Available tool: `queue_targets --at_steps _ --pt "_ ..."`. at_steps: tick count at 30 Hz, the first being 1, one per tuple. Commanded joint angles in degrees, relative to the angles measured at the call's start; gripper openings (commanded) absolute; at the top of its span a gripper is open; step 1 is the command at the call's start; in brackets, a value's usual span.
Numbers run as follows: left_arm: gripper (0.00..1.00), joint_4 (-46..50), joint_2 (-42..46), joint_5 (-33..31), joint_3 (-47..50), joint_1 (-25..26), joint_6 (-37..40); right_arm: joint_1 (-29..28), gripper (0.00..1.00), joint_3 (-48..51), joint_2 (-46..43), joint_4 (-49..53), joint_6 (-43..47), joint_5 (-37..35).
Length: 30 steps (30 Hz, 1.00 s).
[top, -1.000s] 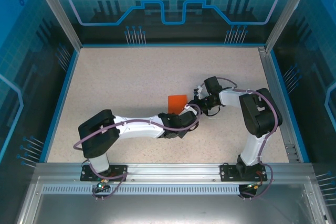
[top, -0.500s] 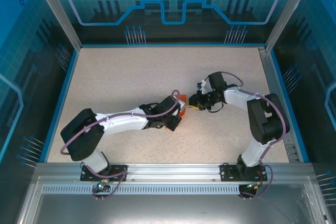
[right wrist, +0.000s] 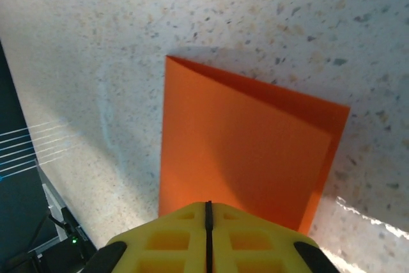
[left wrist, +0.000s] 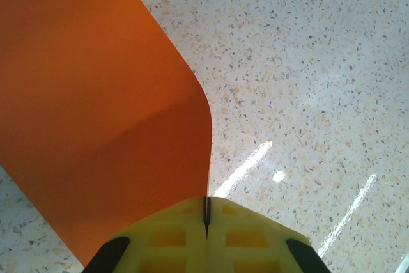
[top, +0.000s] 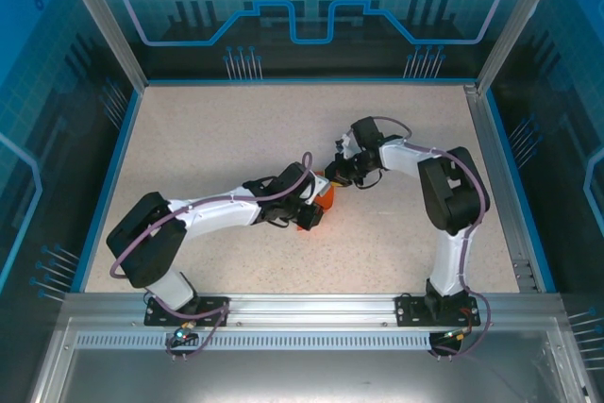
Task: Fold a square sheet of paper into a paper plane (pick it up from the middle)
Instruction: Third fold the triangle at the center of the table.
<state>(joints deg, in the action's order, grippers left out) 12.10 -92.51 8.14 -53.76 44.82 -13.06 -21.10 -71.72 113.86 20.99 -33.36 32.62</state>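
Orange sheet of paper (left wrist: 96,94): lying doubled over near the middle of the desk (top: 208,139), between the two hands; two layers are showing slightly offset along its far edge in the right wrist view (a first fold, by the look of it).
Left hand (left wrist: 206,210): fingers pressing together and pinching one edge of the sheet, which is running straight into the seam between them.
Paper at left hand: bowing up and away to the left of the fingertips in a soft curve, part of it lifting off the desk.
Why held so: judging that the left hand is carrying a flap over so a crease can be set, with the other hand steadying.
Right hand (right wrist: 208,212): fingers pressing together, nothing visibly entering the seam; the sheet is showing face-on and passing beneath the tips, so I cannot tell whether it is pressing the paper down or hovering over it.
Paper at right hand: sitting directly ahead of and under the fingertips.
Top view: both hands meeting over the paper and covering most of it.
Stage: judging early folding, no dart shape forming yet.
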Motion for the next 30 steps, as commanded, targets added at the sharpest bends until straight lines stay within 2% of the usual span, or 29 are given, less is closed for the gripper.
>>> queue_targets --at_steps 1,12,19,30 --pt "0.00 0.0 0.1 3.3 0.9 -1.0 1.3 -1.1 0.08 -3.3 2.8 4.7 2.9 -1.8" --pt "0.02 -0.1 -2.9 9.1 0.3 -4.9 1.8 -3.0 0.08 -8.6 9.1 14.1 10.4 -7.5" --pt "0.03 -0.6 -4.0 9.5 0.4 -7.9 1.7 -3.0 0.08 -7.5 9.2 14.1 11.1 -7.9" --pt "0.04 0.6 -6.7 8.8 -1.5 -9.6 2.8 -3.1 0.08 -7.3 8.6 13.8 11.0 -7.6"
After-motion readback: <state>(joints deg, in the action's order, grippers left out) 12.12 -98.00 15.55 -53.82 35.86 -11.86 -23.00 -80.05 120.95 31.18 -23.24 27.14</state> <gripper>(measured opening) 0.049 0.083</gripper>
